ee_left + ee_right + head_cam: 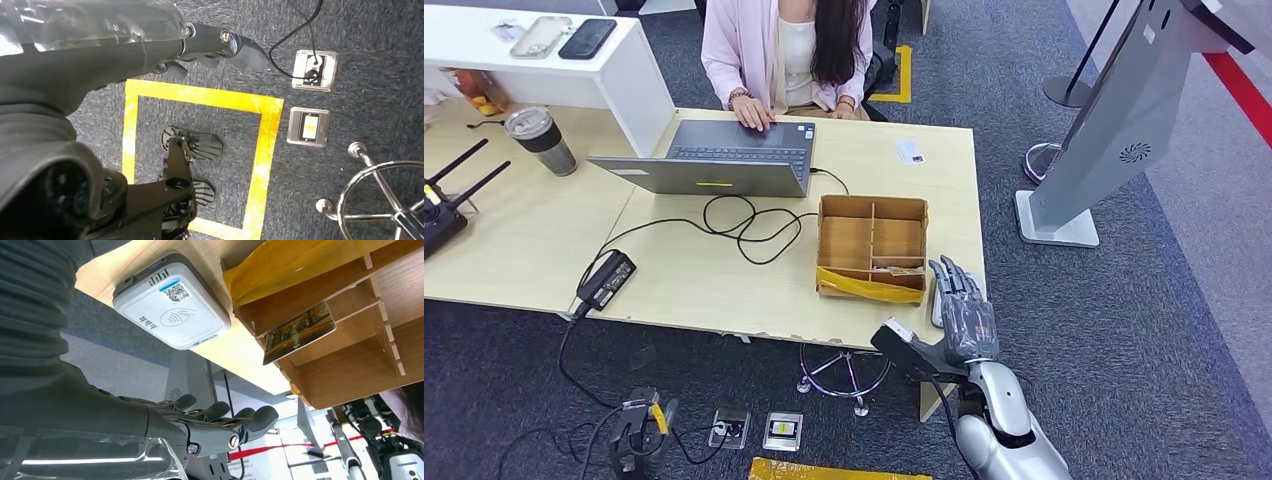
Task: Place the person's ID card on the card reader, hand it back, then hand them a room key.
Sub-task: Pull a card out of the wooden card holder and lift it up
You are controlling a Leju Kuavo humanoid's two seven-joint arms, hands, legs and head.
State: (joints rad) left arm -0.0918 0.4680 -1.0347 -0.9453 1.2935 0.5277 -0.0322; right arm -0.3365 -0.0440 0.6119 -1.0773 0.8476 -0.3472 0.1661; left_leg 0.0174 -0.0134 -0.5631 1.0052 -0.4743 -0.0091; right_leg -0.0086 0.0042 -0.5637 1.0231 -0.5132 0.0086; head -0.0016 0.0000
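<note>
Your head view shows the right hand (962, 300) raised at the near right corner of the desk (684, 280), fingers spread and straight, holding nothing. It hides most of the card reader (171, 302) there; your right wrist view shows that reader whole: one white unit with a QR code and a contactless symbol, lying just beside the wooden box (872, 248). The same wrist view shows one picture-printed card (298, 331) standing tilted in a compartment of the box, which from the head view is a faint sliver.

The ID card (910, 152) lies flat on the far right part of the desk, near the person (784, 50), well apart from the reader and from your hand. You can see one such card there.

The left hand (220, 50) appears in the left wrist view, hanging over grey carpet above a yellow tape square (200, 150); fingers loosely extended, nothing in them. Two floor sockets (312, 100) lie beside the tape.

On the desk you count one laptop (714, 158), one power brick (606, 278), one tumbler (542, 140). The person has one hand on the laptop.
</note>
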